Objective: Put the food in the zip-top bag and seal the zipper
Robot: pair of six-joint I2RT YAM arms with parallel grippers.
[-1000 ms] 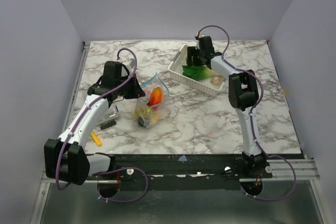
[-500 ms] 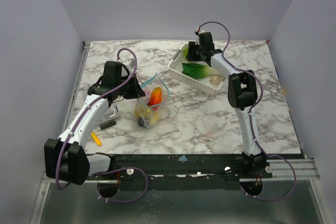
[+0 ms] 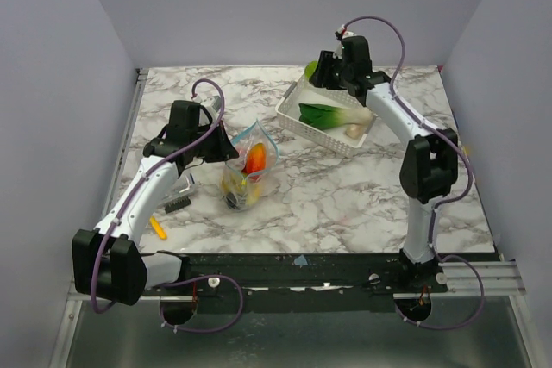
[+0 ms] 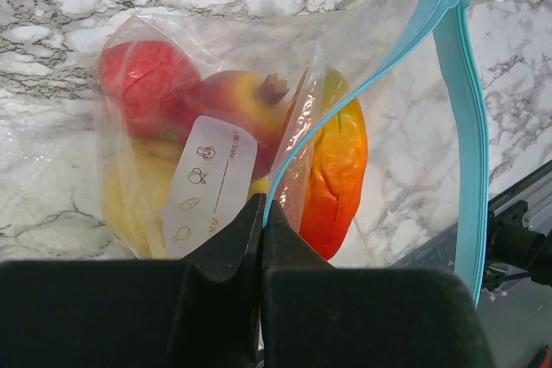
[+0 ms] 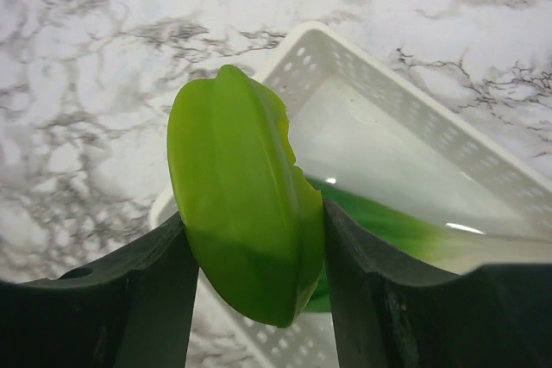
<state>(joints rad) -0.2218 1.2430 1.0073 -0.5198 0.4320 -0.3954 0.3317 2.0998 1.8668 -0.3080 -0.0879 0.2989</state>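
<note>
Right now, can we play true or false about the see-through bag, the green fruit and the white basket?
1. The right end effector grips a green fruit. True.
2. The green fruit lies inside the white basket. False: it is held up over the basket's corner.
3. The left end effector pinches the bag at its edge. True.
4. The bag is empty. False: red food, orange food and yellow food are inside.
5. The zipper is sealed. False: the mouth gapes open.
</note>
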